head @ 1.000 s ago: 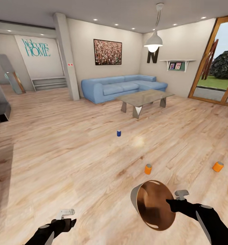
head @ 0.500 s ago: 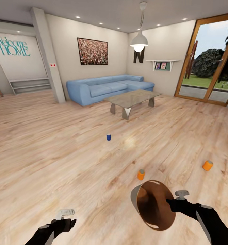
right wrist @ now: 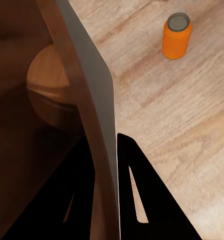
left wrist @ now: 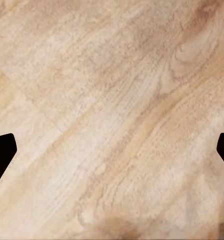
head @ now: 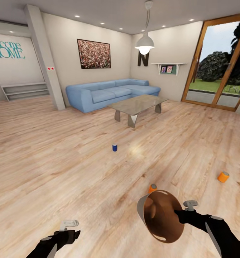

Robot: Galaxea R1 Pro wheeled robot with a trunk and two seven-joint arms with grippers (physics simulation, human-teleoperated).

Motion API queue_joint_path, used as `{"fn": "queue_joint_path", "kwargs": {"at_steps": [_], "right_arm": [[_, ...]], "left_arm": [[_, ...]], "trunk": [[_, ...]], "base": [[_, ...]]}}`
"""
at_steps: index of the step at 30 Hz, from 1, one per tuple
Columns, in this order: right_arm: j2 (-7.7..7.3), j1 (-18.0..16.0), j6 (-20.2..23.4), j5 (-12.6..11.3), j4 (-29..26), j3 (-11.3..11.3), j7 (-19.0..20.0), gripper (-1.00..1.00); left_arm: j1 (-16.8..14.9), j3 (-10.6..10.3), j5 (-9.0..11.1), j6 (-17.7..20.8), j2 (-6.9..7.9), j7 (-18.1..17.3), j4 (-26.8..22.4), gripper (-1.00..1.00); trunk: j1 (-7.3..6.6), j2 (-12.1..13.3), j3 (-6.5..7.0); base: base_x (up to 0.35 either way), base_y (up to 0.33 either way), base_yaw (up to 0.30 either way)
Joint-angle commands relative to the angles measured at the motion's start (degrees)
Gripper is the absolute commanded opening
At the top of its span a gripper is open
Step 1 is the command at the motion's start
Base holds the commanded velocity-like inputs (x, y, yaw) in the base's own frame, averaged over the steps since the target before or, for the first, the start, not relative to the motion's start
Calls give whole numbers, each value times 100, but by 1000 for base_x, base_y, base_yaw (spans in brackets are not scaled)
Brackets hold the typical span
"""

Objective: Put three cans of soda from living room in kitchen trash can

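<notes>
Down by the floor [head: 62,161], the right tool [head: 181,215] is pinching the trash can [head: 159,215] by its rim — tilted, one orange can [head: 152,188] just beyond — while the left tool [head: 68,229] is hanging wide, holding nothing.

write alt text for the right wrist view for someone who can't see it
The right gripper is clamped on the wall of the bin, one finger inside and one outside, with the tan-brown interior to one side. An orange can stands upright on the wood floor beyond the rim.
</notes>
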Motion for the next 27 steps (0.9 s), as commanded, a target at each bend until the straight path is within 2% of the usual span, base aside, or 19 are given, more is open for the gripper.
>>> {"fn": "queue_joint_path", "kwargs": {"at_steps": [1, 12, 27], "right_arm": [[4, -1, 23, -76, -6, -5, 36, -100], [12, 0, 23, -68, -6, -1, 38, -100], [32, -3, 101, -32, -3, 50, 35, -100]], "left_arm": [[0, 1, 3, -4, -1, 0, 0, 100], [0, 1, 6, -6, -2, 2, -2, 100], [0, -4, 31, 93, 0, 0, 36, 100]], "trunk": [[0, 0, 1], [0, 0, 1], [-330, 601, 270]], "base": [[38, 35, 21], [8, 8, 5], [0, 0, 0]]}}
